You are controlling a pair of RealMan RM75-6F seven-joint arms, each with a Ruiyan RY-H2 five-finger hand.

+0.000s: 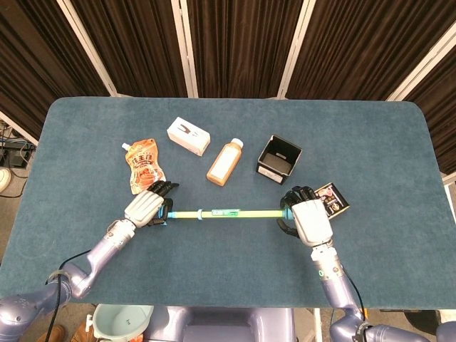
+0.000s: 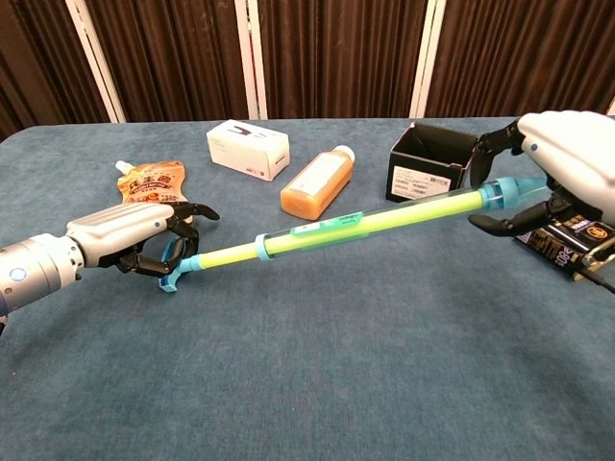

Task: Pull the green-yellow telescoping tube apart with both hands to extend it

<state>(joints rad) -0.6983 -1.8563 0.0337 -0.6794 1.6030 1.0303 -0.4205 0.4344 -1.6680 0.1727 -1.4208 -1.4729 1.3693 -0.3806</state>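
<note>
The green-yellow telescoping tube (image 1: 226,213) (image 2: 336,230) slants over the blue table, its left end low, stretched out between my two hands. My left hand (image 1: 147,204) (image 2: 135,240) grips its thin yellow end with the blue cap, fingers curled around it. The thicker green end with a blue collar is held by my right hand (image 1: 305,214) (image 2: 557,163). A blue ring (image 2: 259,247) sits partway along the tube, where the thin section enters the wider sleeve.
Behind the tube lie an orange snack pouch (image 1: 144,165), a white box (image 1: 189,135), an orange juice bottle (image 1: 225,162) and an open black box (image 1: 278,159). A small dark packet (image 1: 333,199) lies by my right hand. The table's near edge (image 1: 214,303) is close.
</note>
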